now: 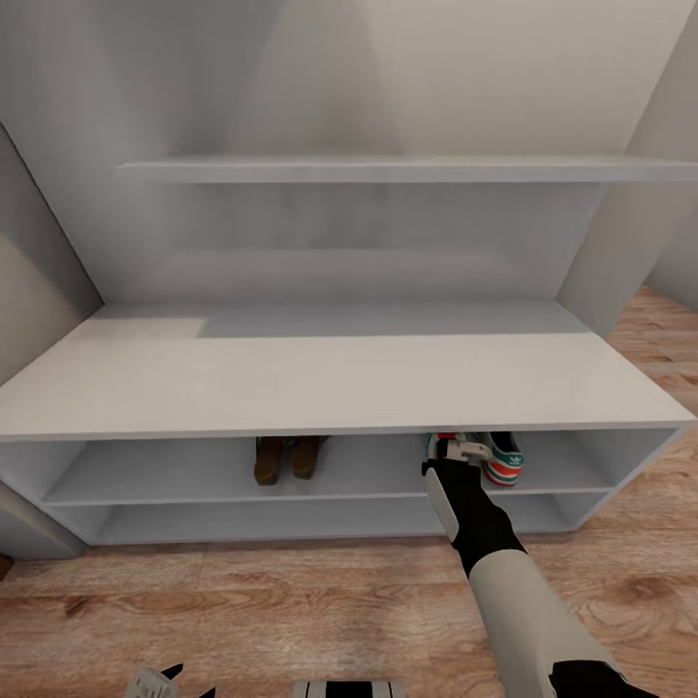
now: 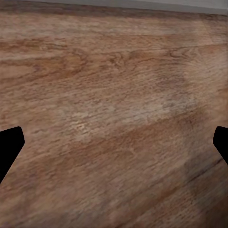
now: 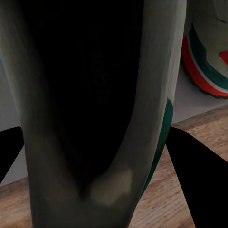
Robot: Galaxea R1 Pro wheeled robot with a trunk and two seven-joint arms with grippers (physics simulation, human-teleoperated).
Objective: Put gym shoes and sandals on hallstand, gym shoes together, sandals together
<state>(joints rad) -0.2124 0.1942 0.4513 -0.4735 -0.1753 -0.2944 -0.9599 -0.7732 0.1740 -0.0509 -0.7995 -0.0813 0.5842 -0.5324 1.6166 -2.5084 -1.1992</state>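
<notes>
Your right gripper (image 1: 463,456) is clamped on a sneaker (image 3: 95,118) at the rack's (image 1: 339,383) upper shelf, its mate (image 1: 504,460) just beside. Release too shallow and it may tip onto the floor (image 1: 291,601).

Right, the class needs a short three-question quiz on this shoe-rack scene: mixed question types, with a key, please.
1. True or false: the two sandals sit side by side on the upper open shelf of the hallstand.
2. What do the right jaws hold? A) a sandal B) a gym shoe C) nothing
3. Fill in: the left jaws, wide open, hang over the wooden ____.
Key: 1 true; 2 B; 3 floor.
</notes>
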